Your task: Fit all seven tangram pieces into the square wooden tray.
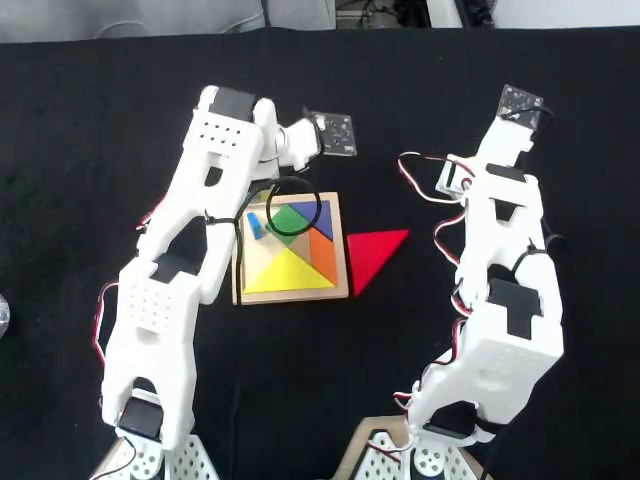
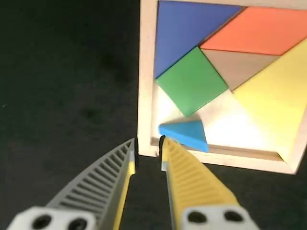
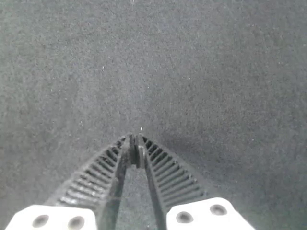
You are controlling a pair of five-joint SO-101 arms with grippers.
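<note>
The square wooden tray (image 1: 296,296) (image 2: 146,72) holds a dark blue triangle (image 2: 184,28), an orange piece (image 2: 254,31), a green square (image 2: 192,81), a tan piece (image 2: 240,67) and a yellow triangle (image 2: 273,100). A small light blue triangle (image 2: 184,134) (image 1: 255,226) lies tilted in the tray's bare corner, against the wall. My left gripper (image 2: 147,143) is slightly open, its tips either side of that corner's rim, holding nothing. A red triangle (image 1: 372,255) lies on the cloth just right of the tray. My right gripper (image 3: 135,144) is shut and empty above bare black cloth.
Black cloth covers the whole table. The left arm (image 1: 190,250) stretches along the tray's left side and hides part of it. The right arm (image 1: 505,260) stands to the right of the red triangle, with open cloth around it.
</note>
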